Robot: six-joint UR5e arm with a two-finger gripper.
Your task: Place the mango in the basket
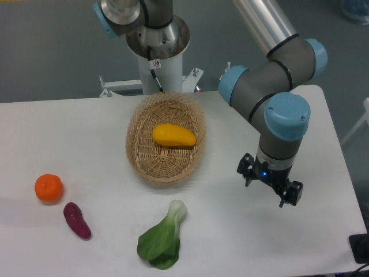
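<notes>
On the left side of the white tabletop (86, 127) sits a round orange fruit (48, 188). Just beside it, at about its 5 o'clock, lies a small purple vegetable (76, 220). They are close but do not touch.

Further right, near the front edge, lies a green leafy vegetable (161, 238) with a pale stem end pointing up toward 1 o'clock.

Straight up from the leafy one, at its 12 o'clock, is the basket (138, 151). It is oval, woven and light tan. The mango (173, 135) lies inside the basket, on its bottom, a little toward the back. It is yellow-orange and lies on its side, with its thinner end pointing right.

Behind the basket stands the robot's round white base (157, 49).

On the right, the grey and blue arm (281, 86) bends down over the tabletop. The gripper (271, 183) hangs over bare tabletop. Its black fingers (292, 193) hold nothing and look spread apart. The mango is well apart from the fingers, at about their 10 o'clock, and the basket's right rim is between the two.
</notes>
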